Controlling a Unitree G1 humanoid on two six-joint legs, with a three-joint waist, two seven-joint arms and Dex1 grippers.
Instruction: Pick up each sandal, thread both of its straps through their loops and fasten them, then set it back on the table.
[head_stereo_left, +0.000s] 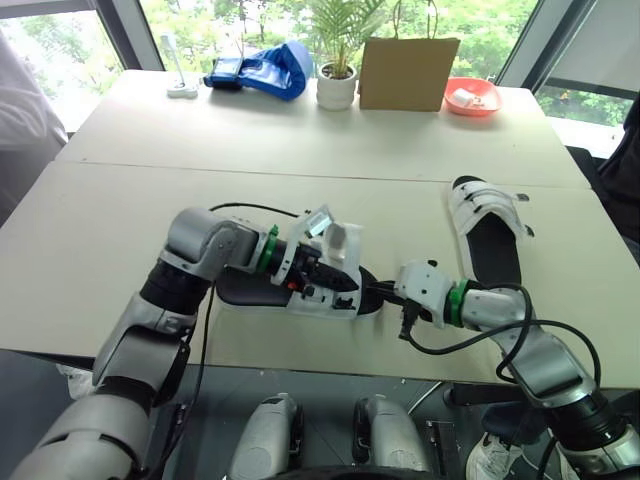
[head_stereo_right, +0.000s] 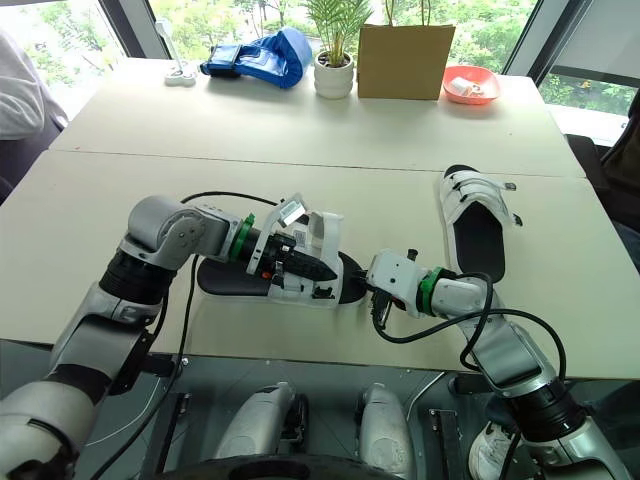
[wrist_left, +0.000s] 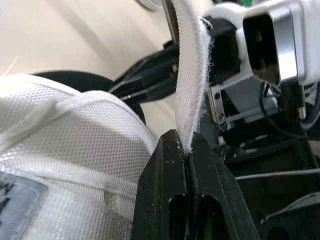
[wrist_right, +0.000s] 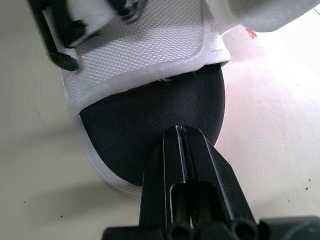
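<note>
**Desk:** What does the head camera give you?

**Operator:** I see the near sandal (head_stereo_left: 245, 291) lying flat on the table (head_stereo_left: 100, 230), close to its front edge. My left gripper (head_stereo_left: 338, 280) is on top of its white straps. My right gripper (head_stereo_left: 377, 292) is at the sandal's rounded end, on the robot's right. The second sandal (head_stereo_left: 487, 225) lies well apart, further right on the table.

**Desk:** And the left wrist?

**Operator:** My two black fingers (wrist_left: 160, 190) are pressed together, pinching a white strap (wrist_left: 190, 75) that rises straight out of the pinch. The sandal's mesh upper (wrist_left: 65, 150) sits just beside them. Beyond the strap I can see the right arm's fingers (wrist_left: 145, 80) pointing in.

**Desk:** Right wrist?

**Operator:** Here the fingers (wrist_right: 165, 165) are closed against each other, and I can't see anything between them. Their tips are over the black footbed (wrist_right: 150, 125) at the rounded end, near the white mesh band.
</note>
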